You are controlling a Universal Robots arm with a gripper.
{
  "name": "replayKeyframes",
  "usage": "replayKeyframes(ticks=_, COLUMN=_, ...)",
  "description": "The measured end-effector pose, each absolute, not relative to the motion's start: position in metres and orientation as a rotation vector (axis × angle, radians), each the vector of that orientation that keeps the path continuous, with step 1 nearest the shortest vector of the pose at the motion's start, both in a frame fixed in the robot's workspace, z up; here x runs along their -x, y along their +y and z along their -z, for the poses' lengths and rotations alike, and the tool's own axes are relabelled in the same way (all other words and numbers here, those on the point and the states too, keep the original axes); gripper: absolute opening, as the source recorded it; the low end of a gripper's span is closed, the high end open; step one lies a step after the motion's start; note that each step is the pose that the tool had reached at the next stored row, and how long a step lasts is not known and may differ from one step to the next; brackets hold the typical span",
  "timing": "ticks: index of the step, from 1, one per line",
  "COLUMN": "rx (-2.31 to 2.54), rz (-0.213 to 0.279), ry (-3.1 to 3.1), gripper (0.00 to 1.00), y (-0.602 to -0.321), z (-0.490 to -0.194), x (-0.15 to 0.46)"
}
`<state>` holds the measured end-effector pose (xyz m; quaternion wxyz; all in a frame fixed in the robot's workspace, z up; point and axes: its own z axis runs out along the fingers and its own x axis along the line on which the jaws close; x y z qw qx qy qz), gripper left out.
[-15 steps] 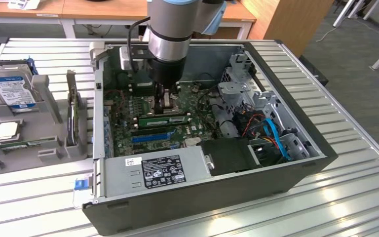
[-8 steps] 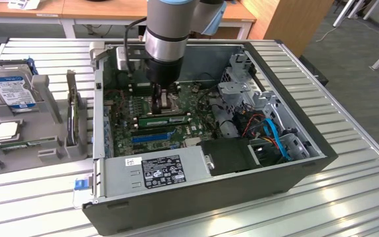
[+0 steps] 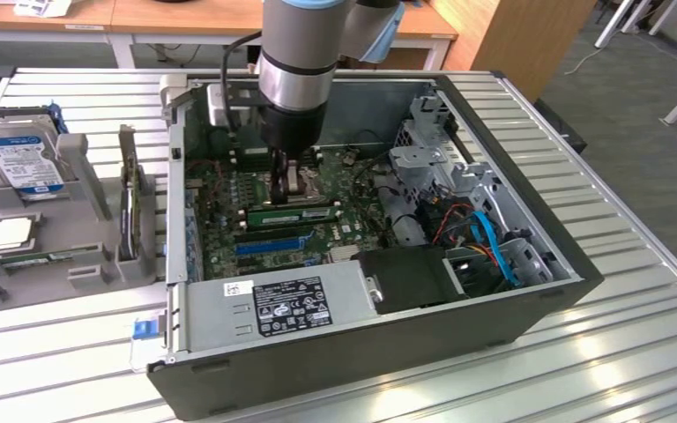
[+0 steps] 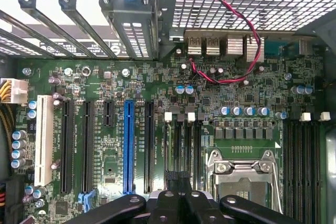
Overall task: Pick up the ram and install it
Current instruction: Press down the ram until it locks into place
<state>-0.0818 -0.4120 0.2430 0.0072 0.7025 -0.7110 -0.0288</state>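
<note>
Lying seated lengthwise across the motherboard (image 3: 315, 189), the ram (image 3: 292, 214) runs left-right.

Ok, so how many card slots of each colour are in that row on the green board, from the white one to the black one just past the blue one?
White plastic slot: 1
Blue plastic slot: 1
Black plastic slots: 4 (one is short)
Total: 6

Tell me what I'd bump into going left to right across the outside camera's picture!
Hard drive → grey holder → computer case, with the robot arm reaching down into it → slatted metal table.
</note>
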Motion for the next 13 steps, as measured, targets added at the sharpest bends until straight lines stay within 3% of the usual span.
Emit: replayKeyframes(ticks=13, rx=-2.197, rz=0.09, ry=-2.223, gripper=0.1, y=-0.412, z=-0.2339, x=0.082)
